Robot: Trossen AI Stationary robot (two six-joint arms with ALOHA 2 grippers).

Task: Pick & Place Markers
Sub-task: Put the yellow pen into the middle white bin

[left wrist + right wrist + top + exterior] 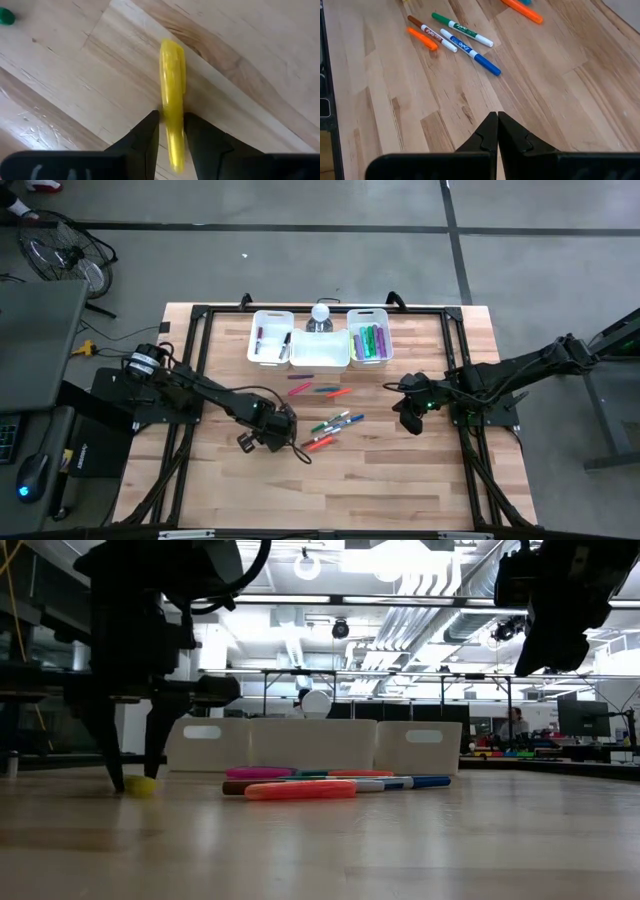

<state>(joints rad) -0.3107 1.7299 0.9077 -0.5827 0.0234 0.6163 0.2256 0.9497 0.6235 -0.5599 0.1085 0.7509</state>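
Observation:
A yellow marker [172,75] lies level between the fingers of my left gripper [250,442], at the near left of the table's middle. In the low view its end [141,785] shows at tabletop height between the fingertips. More markers [335,422] lie loose mid-table: purple, pink, orange, green, blue and red. In the right wrist view several of them [462,37] lie ahead of my right gripper [497,125]. That gripper hangs shut and empty above the table's right part [408,420]. My left gripper pinches the yellow marker's barrel [172,127] between its two fingers, toward one end. The fingers [116,775] point straight down and lie across the marker. The marker stays level at the tabletop; whether it rests on the wood I cannot tell.
Three white bins stand in a row at the far edge: the left one [270,338] holds a few markers, the middle one [320,350] shows none, and the right one [369,340] holds several. A white-capped object [320,315] stands behind them. Bare wood lies along the near side.

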